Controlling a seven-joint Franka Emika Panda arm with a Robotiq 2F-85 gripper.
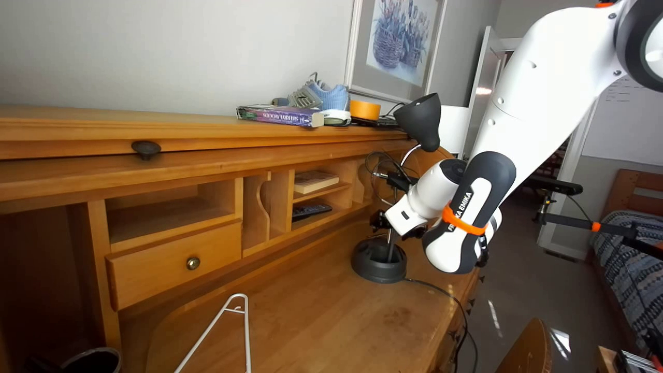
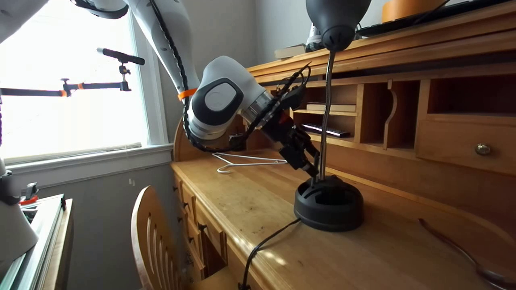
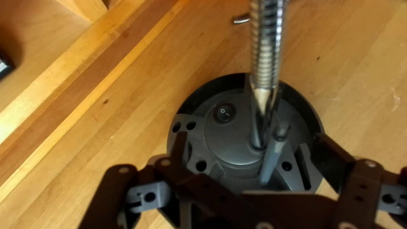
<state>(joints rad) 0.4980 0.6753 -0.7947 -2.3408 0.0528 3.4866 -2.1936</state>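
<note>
Wrist view: the jaws reach in from the bottom of the frame, spread wide and gripping nothing. Between them, right of centre, a grey pen [image 3: 273,156] stands tilted in the round black base [image 3: 232,136] of a lamp [image 1: 422,122], with a gap on either side of it. Just beside the pen, the lamp's shiny ribbed neck [image 3: 267,51] rises to the top edge. A round switch [image 3: 224,113] on the base, left of the neck, shows clearly only here.

In an exterior view, the robot arm [image 2: 219,96] comes down from the upper left, and the jaws end close beside the neck, just above the base, on a wooden table [image 2: 258,201]. At this angle the pen is hard to pick out and the jaws' spread cannot be judged. A bright window [image 2: 76,80] fills the left side; a slender, dark, spoon-like object [image 2: 492,276] lies at lower right.

In an exterior view, the arm crosses the right side, and its wrist [image 1: 422,199] hides most of the jaws. On the hutch [image 1: 155,116], at upper centre, are a book [image 1: 279,115], a blue shoe [image 1: 331,97] and an orange roll [image 1: 365,110]. A framed picture [image 1: 401,36] above them and a bed [image 1: 632,259] at far right show only here.

Both exterior views show a white hanger [image 1: 247,331] on the table and a remote [image 1: 311,211] in a cubbyhole [image 1: 342,199].
</note>
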